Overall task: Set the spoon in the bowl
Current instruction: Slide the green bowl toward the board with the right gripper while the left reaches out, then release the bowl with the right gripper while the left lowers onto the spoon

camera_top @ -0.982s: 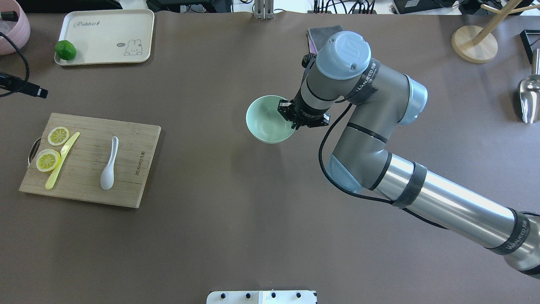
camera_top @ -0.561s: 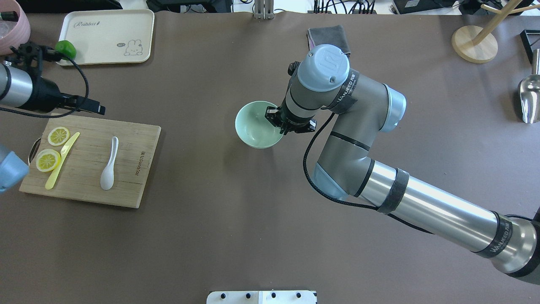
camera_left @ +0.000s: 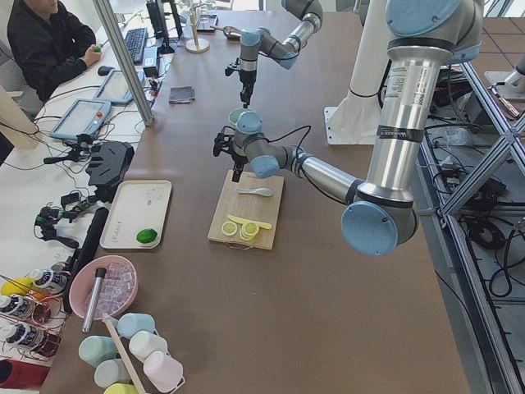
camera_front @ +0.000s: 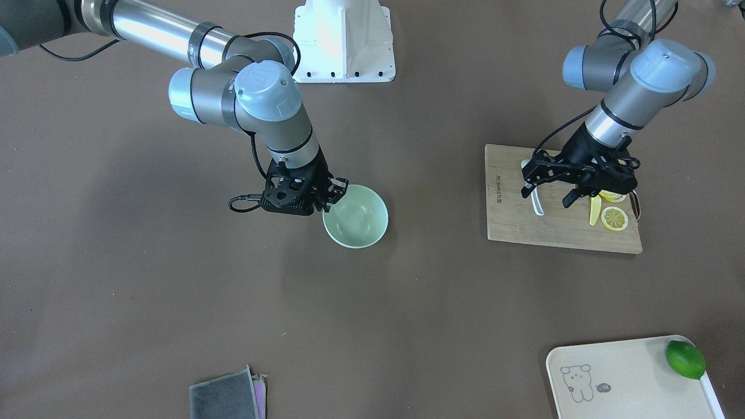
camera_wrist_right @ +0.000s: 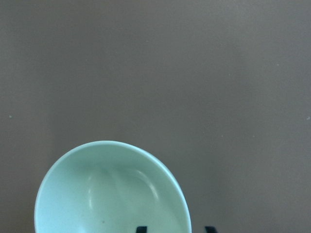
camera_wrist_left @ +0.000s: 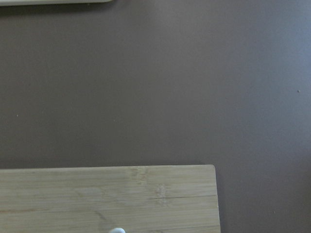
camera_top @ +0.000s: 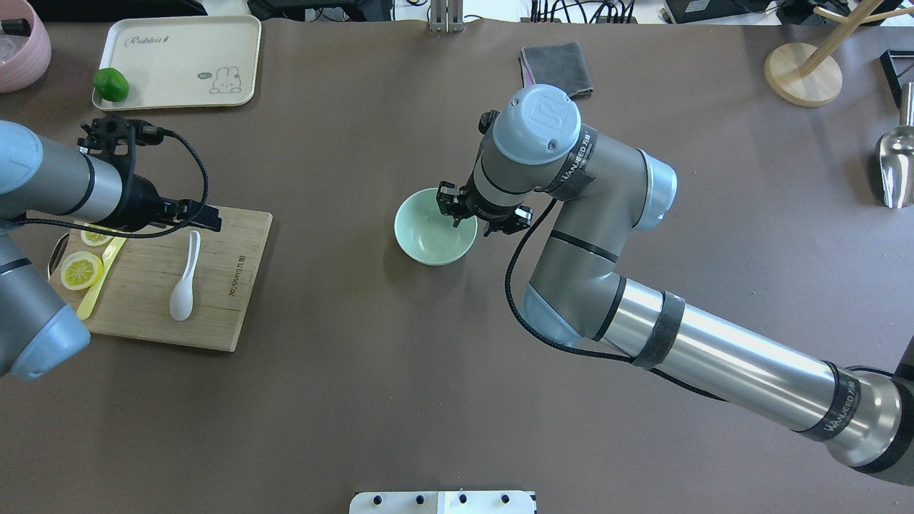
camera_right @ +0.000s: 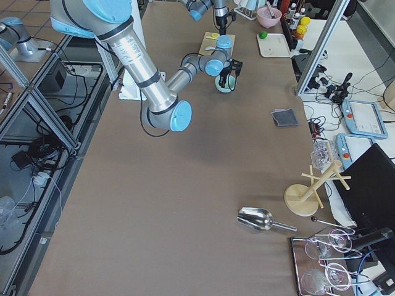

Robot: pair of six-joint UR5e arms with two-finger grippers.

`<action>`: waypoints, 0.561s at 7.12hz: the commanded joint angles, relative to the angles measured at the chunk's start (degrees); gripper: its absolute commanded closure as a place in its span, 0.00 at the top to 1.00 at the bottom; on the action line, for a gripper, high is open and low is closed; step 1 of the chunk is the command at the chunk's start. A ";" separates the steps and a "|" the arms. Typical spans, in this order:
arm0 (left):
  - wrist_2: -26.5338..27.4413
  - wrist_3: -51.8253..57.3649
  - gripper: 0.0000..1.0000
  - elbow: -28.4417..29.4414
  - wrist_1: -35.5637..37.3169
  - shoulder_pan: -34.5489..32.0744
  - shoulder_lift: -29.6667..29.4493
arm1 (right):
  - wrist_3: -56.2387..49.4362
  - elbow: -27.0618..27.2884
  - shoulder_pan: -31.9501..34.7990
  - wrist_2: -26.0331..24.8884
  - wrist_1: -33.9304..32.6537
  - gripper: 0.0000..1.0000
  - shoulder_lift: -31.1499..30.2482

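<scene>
Overhead view, change: within the last second the left gripper [camera_top: 208, 219] had come in from the desk's left end and now hung over the handle end of the spoon [camera_top: 183, 280]. The bowl [camera_top: 425, 239] had shifted with the right gripper [camera_top: 463, 214] toward the left end and the robot-side edge. The spoon had not moved.
Overhead view, meaning: judged as the bowl being brought nearer while the pick-up was only beginning. None of the placing was done.
Overhead view, spoon: lay flat on the cutting board [camera_top: 221, 307] near the desk's left end, well apart from the mid-desk bowl.
Front-facing view: the left gripper's fingers were spread wide and empty, the spoon directly beneath and partly hidden. No contact could be made out.
Side views: too small to read either gripper's fingers.
Left wrist view: showed the board's corner and a white sliver of the spoon at the lower edge, but no fingers.
Right wrist view: two fingertips [camera_wrist_right: 141, 228] stood apart astride the bowl's rim, one inside and one outside, with a gap on both sides. This read as slack, not pinching.
</scene>
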 commanded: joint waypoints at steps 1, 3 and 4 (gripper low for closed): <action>4.90 -0.05 0.97 -2.25 5.50 3.64 1.16 | -1.17 4.65 1.70 0.85 -0.18 1.00 -2.78; 6.56 -0.14 0.97 -2.60 5.15 6.10 2.57 | -9.84 11.59 5.21 2.95 -0.62 1.00 -9.10; 6.57 -0.14 0.97 -2.87 5.06 7.07 3.27 | -11.89 11.97 8.18 6.09 -0.28 1.00 -10.78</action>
